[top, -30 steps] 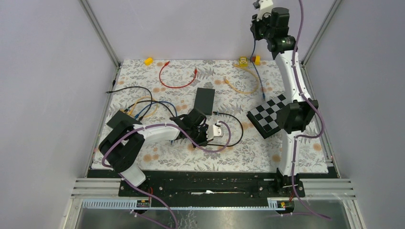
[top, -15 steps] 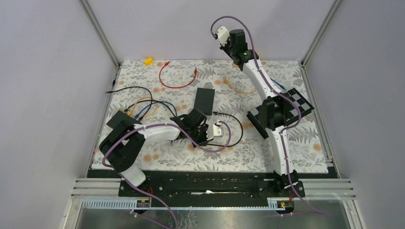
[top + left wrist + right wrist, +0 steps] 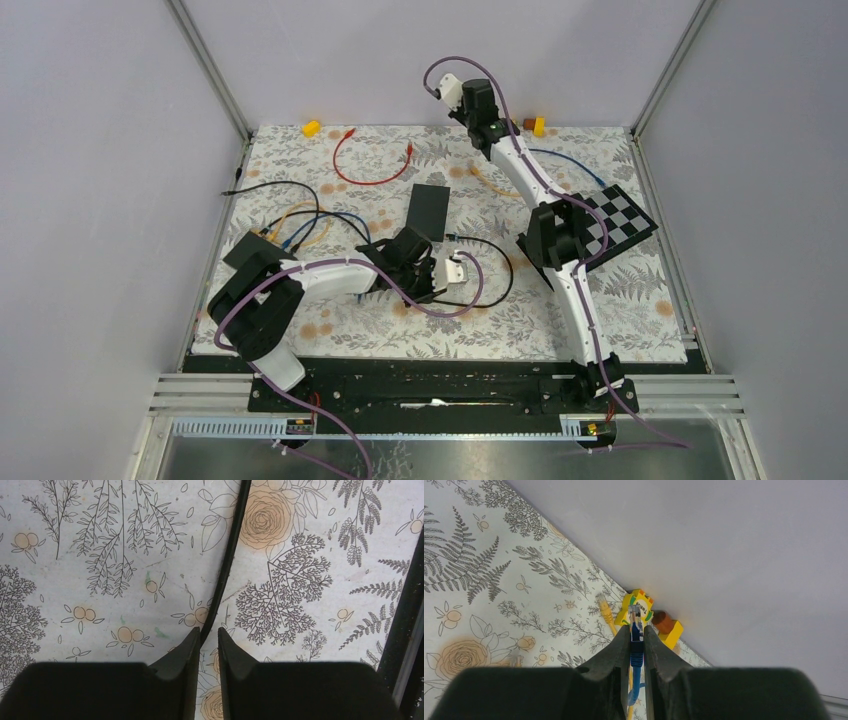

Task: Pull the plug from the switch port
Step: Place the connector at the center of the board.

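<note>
Pale cloth (image 3: pixel 640 300) printed with grey ferns and orange roses covers the whole table. Plain lilac-grey walls (image 3: pixel 350 60) close it in on three sides, with aluminium posts (image 3: pixel 205 65) in the far corners.

The right claw (image 3: pixel 636 626) is raised near the far wall and pinches the blue plug (image 3: pixel 635 617). The plug's clear tip pokes out past the fingertips, free of any port. Its blue cable (image 3: pixel 575 160) trails back below the claw and across the cloth. Just beyond the fingertips a yellow block (image 3: pixel 639 602) lies where cloth meets wall. An orange-brown cap (image 3: pixel 663 621) sits to the block's right and a yellow cable's plug (image 3: pixel 604 607) to its left.

The left claw (image 3: pixel 208 630) hangs low over mid-table with its jaws a narrow slit apart and cloth showing between them. A black cable (image 3: pixel 227 565) runs away from the fingertips and enters that slit at the left finger. Whether the pads touch it cannot be told.

A flat black box (image 3: pixel 430 208) lies just beyond this claw. No port shows on it, so it cannot be confirmed as the switch. Well behind the claw, orange, blue and black leads (image 3: pixel 300 222) bunch together with their plugs in view at a second flat black box beside the arm's elbow. A dark straight edge (image 3: pixel 407 610) is cut off at the right of the left wrist view and is unreadable. The right arm covers part of a checkerboard (image 3: pixel 620 215).
</note>
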Robot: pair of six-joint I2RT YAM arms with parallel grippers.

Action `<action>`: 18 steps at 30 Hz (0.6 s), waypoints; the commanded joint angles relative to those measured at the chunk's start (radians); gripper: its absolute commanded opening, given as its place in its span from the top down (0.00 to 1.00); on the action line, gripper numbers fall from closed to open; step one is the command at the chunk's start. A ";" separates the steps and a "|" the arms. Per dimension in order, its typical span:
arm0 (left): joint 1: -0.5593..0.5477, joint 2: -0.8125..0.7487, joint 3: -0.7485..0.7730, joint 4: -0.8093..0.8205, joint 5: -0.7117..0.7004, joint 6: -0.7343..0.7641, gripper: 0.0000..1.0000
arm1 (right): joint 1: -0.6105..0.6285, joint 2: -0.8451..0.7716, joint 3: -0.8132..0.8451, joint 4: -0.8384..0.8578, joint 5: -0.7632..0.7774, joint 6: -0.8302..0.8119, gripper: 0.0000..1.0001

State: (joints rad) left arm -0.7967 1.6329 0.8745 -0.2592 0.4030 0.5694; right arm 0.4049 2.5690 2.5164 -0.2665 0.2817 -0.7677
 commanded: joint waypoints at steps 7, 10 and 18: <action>-0.001 -0.032 -0.022 0.079 -0.038 -0.032 0.71 | 0.008 -0.069 -0.042 -0.037 -0.068 0.135 0.78; -0.001 -0.045 -0.027 0.093 -0.054 -0.041 0.65 | 0.006 -0.101 -0.058 -0.062 -0.094 0.182 0.56; -0.001 -0.086 -0.039 0.112 -0.087 -0.056 0.48 | 0.006 -0.189 -0.125 -0.108 -0.138 0.274 0.20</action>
State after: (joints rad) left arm -0.7967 1.5986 0.8471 -0.2024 0.3416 0.5251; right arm 0.4068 2.5275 2.3955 -0.3622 0.1883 -0.5709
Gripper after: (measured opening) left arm 0.486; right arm 0.733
